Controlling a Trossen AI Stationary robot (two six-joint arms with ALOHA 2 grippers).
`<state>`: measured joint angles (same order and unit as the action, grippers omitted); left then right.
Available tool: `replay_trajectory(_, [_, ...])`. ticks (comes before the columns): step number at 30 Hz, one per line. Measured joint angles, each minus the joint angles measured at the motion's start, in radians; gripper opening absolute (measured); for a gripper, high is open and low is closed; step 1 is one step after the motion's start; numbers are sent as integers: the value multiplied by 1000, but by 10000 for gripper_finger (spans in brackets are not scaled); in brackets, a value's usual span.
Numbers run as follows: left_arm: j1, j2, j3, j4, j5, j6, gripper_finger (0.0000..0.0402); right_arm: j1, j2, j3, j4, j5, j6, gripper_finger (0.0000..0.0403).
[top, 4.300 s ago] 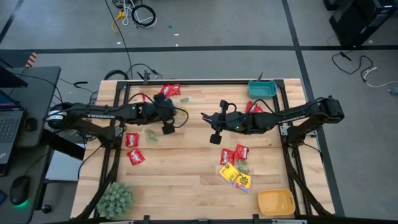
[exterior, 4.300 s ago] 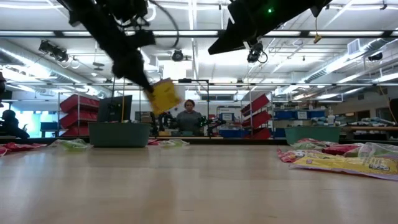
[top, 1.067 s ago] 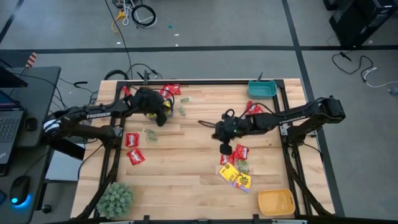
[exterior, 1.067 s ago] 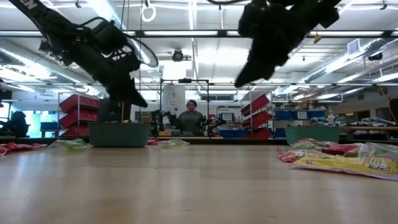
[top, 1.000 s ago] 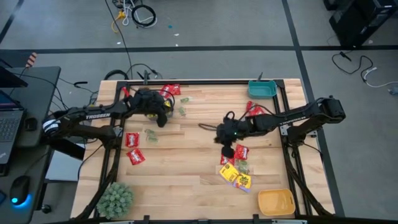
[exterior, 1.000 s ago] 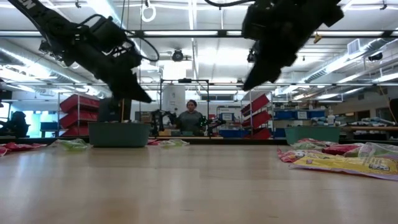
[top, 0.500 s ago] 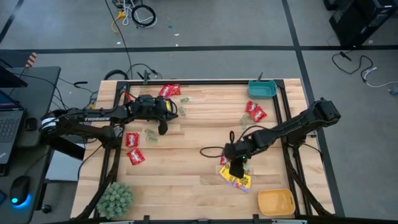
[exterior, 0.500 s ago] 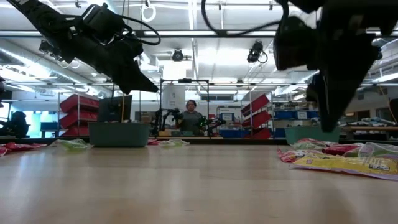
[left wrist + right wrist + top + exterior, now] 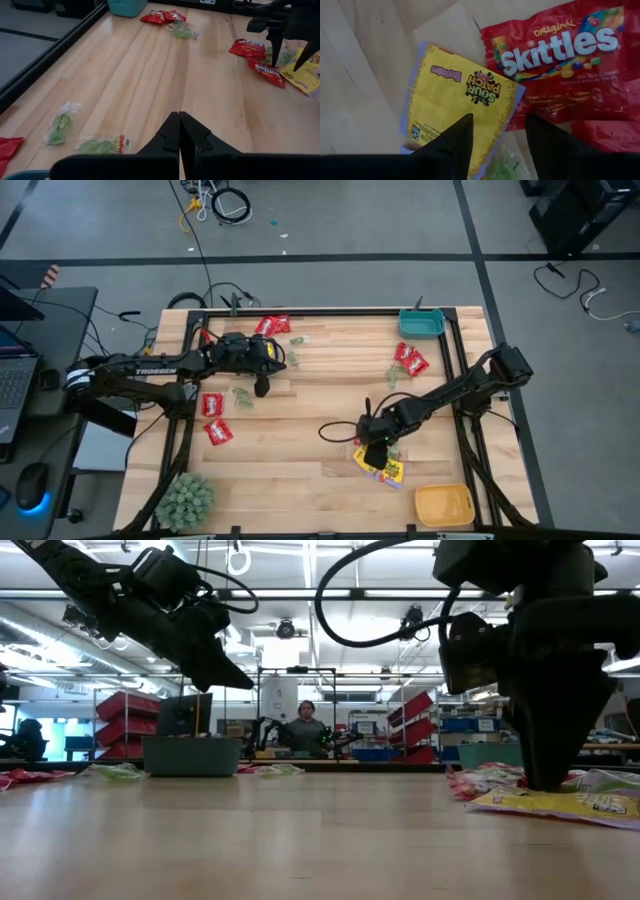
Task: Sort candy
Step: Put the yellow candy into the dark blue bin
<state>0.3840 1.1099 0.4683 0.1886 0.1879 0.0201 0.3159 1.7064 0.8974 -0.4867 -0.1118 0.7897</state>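
Right wrist view: we are seeing the right gripper [image 9: 495, 132] with its fingers standing apart and empty, poised right over a yellow candy packet [image 9: 457, 102], one finger over its edge; whether they are touching it we cannot tell. A red candy packet [image 9: 565, 60] is overlapping the yellow one's far side, and a pale green packet [image 9: 507, 167] is peeking out between the fingers.

High view, right gripper [image 9: 376, 452]: we are finding it down at the candy cluster [image 9: 382, 463] on the table's [image 9: 300, 470] right front area. Half a second ago it was at about the same spot, with the arm reaching in from farther right; four seconds ago it was hanging mid-table.

Left gripper [image 9: 261, 387]: it is hovering over the table's left rear, fingers pressed together, nothing held. Four seconds ago it was carrying a yellow packet. Left wrist view: two green packets [image 9: 80, 136] are lying on the wood just below it.

Remaining stock: red packets [image 9: 211, 416] near the left edge, more red ones [image 9: 272, 325] at the rear rail, a red pair [image 9: 409, 359] near the teal bin [image 9: 422, 322]. The yellow-orange bin [image 9: 443, 504] is sitting at the front right corner, the green plant [image 9: 184, 499] at the front left. We are noting bare wood across the middle and front centre.
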Motion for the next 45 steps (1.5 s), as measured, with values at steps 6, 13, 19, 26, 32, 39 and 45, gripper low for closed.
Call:
replay_trajectory(6, [0,0,0,-1,0,-4,0,3,3,-2,28,13,2,104])
replay_trajectory(13, [0,0,0,-2,0,-5,0,5,8,-4,46,20,-25,30])
replay_trajectory(19, [0,1,0,-7,0,-4,0,-6,6,-4,36,49,-37,2])
replay_trajectory(26, [0,1,0,-8,0,-4,0,-49,-56,-9,-54,159,-57,0])
replay_trajectory(32, [0,1,0,-8,0,-3,0,-84,-156,-8,-97,239,-83,0])
replay_trajectory(39, [0,1,1,-9,6,-5,0,-103,-221,-6,-92,199,-99,1])
replay_trajectory(45, [0,1,1,-10,21,-6,0,-88,-166,-6,-74,89,-52,52])
